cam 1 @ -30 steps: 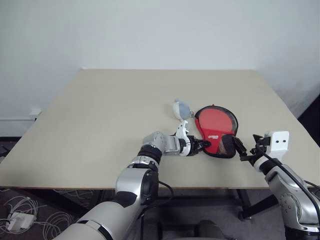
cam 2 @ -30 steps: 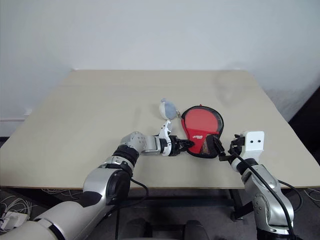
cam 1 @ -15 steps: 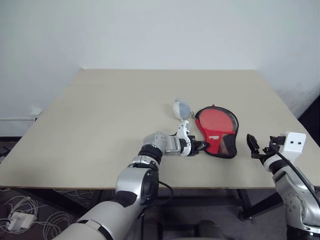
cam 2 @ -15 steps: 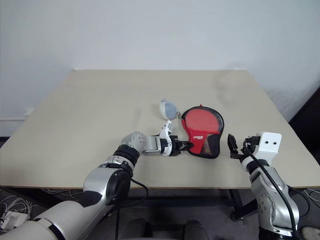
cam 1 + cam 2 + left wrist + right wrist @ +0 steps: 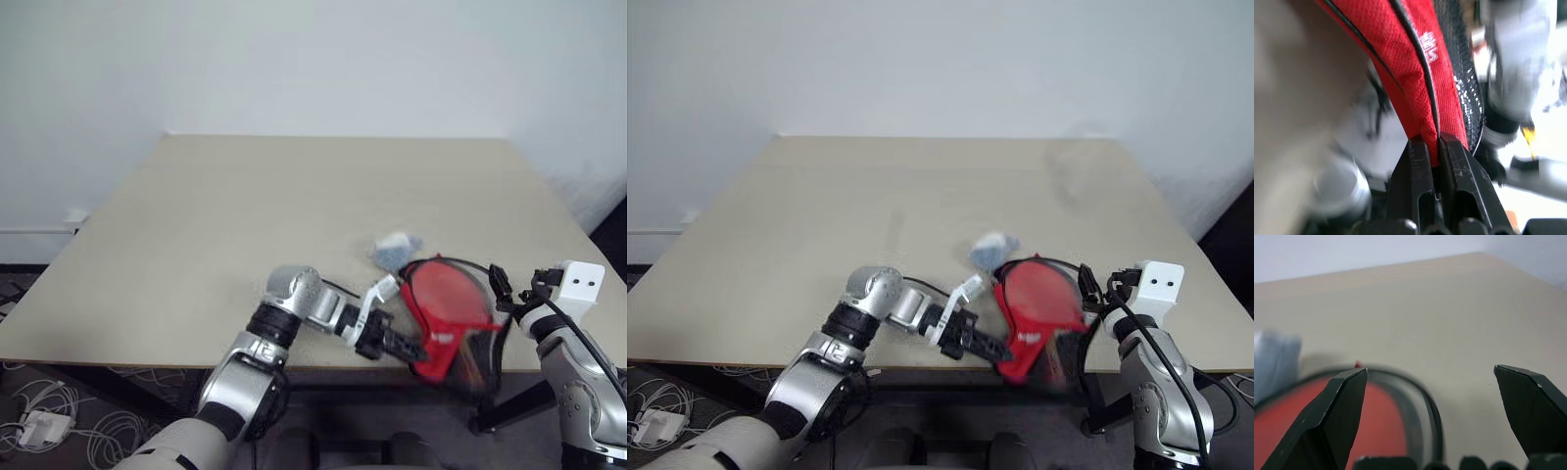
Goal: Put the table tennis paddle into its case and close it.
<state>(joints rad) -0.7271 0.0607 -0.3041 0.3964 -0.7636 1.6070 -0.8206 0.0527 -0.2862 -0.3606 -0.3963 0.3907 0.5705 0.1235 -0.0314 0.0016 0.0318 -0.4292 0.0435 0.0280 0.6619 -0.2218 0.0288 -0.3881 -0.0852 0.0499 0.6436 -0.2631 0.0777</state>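
A: What has the left tool got?

B: Its two black fingers are pinched tight on the red fabric of the case, right at the black zip edging. The wrist view shows the cloth squeezed between them, with white lettering just above the grip.

A: And where is the case?

B: At the near edge of the tabletop, towards its right corner. It is tilted up off the surface, its lower end hanging past the edge. The round end is open, black rim gaping, a red face inside. Whether that is the paddle or the lining, I cannot tell.

A: The right tool?

B: Spread wide, holding nothing. It sits just beside the case on the right, close to the rim. Its wrist view has the two fingers far apart with the case's black-edged curve lying between them.

A: Anything else by the case?

B: A small grey-blue pouch lies on the tabletop just behind it, blurred.
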